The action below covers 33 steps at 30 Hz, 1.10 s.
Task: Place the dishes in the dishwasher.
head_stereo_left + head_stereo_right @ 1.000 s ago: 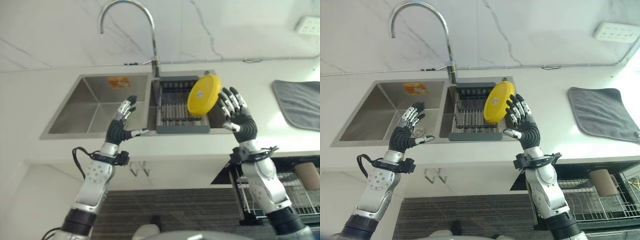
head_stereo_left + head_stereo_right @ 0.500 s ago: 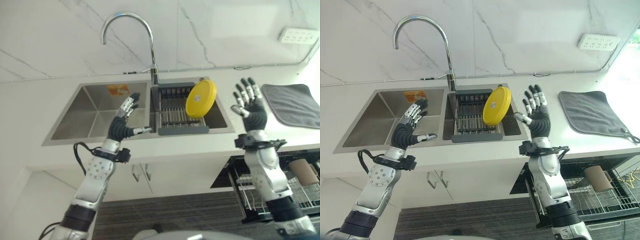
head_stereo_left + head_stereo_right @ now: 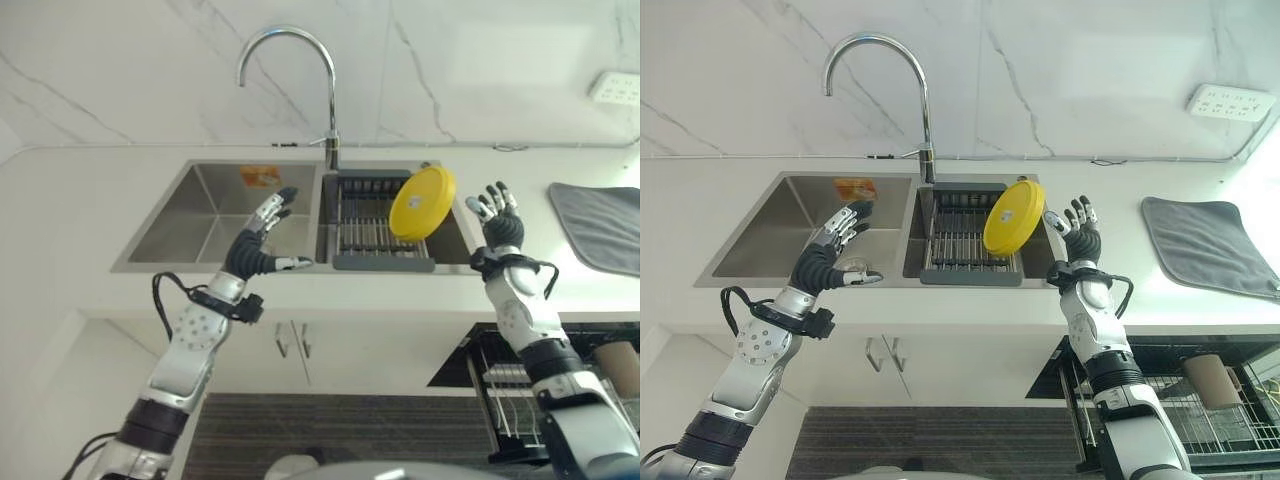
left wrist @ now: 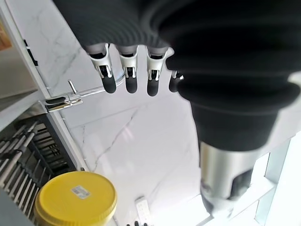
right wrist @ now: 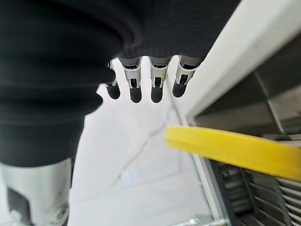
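Since a second ago the right hand [image 3: 1082,232] has drawn back from the yellow plate [image 3: 1013,217] and now stands just beside the plate's right edge, apart from it, fingers straight and spread with the palm turned toward it. The plate itself has not shifted in the dish rack [image 3: 962,243]: it stands on edge, tilted, leaning among the rack's bars at the right end, which is likely why it stays up with no hand on it. Its flat face with a small label is turned toward the left hand's wrist camera, while the right wrist view catches the plate rim-on past the straight fingertips [image 5: 135,92]. The rack sits in the right basin of the sink [image 3: 180,222], under the curved faucet [image 3: 330,95]. The left hand [image 3: 257,243] hovers left of the plate, over the front edge of the empty left basin, fingers loosely extended and thumb out, holding nothing. Right of the plate, well apart, a grey cloth [image 3: 1208,245] lies on the counter [image 3: 60,215]. Below the counter, to the plate's lower right, the open dishwasher's wire rack [image 3: 1185,405] is pulled out, waiting; the plate is not yet in it.
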Available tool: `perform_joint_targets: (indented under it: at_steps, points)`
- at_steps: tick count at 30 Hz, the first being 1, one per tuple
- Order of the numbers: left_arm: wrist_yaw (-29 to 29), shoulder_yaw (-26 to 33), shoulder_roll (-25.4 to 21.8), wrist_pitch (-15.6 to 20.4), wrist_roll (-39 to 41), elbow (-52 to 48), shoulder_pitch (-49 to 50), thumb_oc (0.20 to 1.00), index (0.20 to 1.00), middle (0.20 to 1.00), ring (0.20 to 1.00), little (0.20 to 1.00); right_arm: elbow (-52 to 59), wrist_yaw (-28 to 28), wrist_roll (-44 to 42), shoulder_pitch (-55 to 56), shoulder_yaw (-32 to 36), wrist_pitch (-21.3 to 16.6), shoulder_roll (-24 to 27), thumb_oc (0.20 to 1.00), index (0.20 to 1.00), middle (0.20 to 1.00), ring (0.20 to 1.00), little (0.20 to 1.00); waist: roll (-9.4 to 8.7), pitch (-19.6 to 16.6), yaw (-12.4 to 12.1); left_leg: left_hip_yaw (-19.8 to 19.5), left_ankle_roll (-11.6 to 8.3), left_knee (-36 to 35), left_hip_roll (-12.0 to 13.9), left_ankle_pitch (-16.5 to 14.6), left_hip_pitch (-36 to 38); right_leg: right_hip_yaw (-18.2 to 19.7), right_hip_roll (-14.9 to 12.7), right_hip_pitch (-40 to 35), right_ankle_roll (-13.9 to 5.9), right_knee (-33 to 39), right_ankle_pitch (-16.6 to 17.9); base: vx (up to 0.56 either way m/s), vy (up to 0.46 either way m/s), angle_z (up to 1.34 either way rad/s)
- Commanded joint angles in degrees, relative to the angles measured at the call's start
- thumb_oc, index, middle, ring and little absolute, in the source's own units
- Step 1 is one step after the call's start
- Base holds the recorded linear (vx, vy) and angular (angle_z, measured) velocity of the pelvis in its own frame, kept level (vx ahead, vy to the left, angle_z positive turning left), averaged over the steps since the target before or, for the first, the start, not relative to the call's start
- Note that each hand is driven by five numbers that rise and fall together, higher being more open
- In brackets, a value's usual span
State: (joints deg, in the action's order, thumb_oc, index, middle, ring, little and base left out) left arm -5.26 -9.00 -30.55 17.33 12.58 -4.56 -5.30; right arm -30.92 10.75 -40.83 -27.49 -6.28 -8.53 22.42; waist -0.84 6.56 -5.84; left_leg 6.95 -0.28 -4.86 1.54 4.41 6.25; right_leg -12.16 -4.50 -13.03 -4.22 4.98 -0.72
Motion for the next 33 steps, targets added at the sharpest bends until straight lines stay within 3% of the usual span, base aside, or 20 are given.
perform_joint_targets:
  at_steps: [1,17,21,33]
  points:
    - [-0.65,-0.62,-2.31,1.47,3.06,-1.72,-3.87,1.000,1.000,1.000,1.000,1.000,-1.36,-0.60,-3.58,-6.56,0.15,-3.03,0.77,1.000,1.000,1.000,1.000,1.000,0.19,-1.38,-2.38,-1.35,-1.56,0.25,2.62,-4.29,3.80,-3.36,-4.00,2.50,-2.29,0.02,5.02,0.06,-0.019,0.16]
    - [-1.98,-1.02,-7.05,2.33,5.85,-1.36,-4.35,1.000,1.000,1.000,1.000,1.000,-16.70,1.22,-8.05,-13.85,0.05,-5.07,3.09,1.000,1.000,1.000,1.000,1.000,0.87,-0.36,-4.75,-3.56,-1.53,0.28,2.57,-3.97,3.71,-4.91,-4.19,1.31,-2.06,-0.17,4.62,0.04,-0.018,0.08]
    - [-2.41,-1.49,-8.63,2.82,6.55,-1.50,-4.28,1.000,1.000,1.000,1.000,1.000,-22.11,-1.22,-11.17,-15.20,0.36,-3.92,4.11,1.000,1.000,1.000,1.000,1.000,1.26,0.04,-5.24,-4.10,-1.58,0.27,2.52,-3.73,3.64,-5.14,-4.38,1.14,-2.04,-0.33,4.58,0.06,-0.019,0.05]
    - [-4.37,-1.85,-11.27,2.63,8.26,-2.04,-4.79,1.000,1.000,1.000,1.000,1.000,-29.10,-5.64,-10.03,-20.62,-0.76,-1.03,8.58,1.000,1.000,1.000,1.000,1.000,1.30,0.84,-7.03,-5.94,-2.21,0.20,2.85,-2.72,2.91,-6.67,-4.66,0.60,-2.17,-0.57,4.36,0.05,-0.017,0.06]
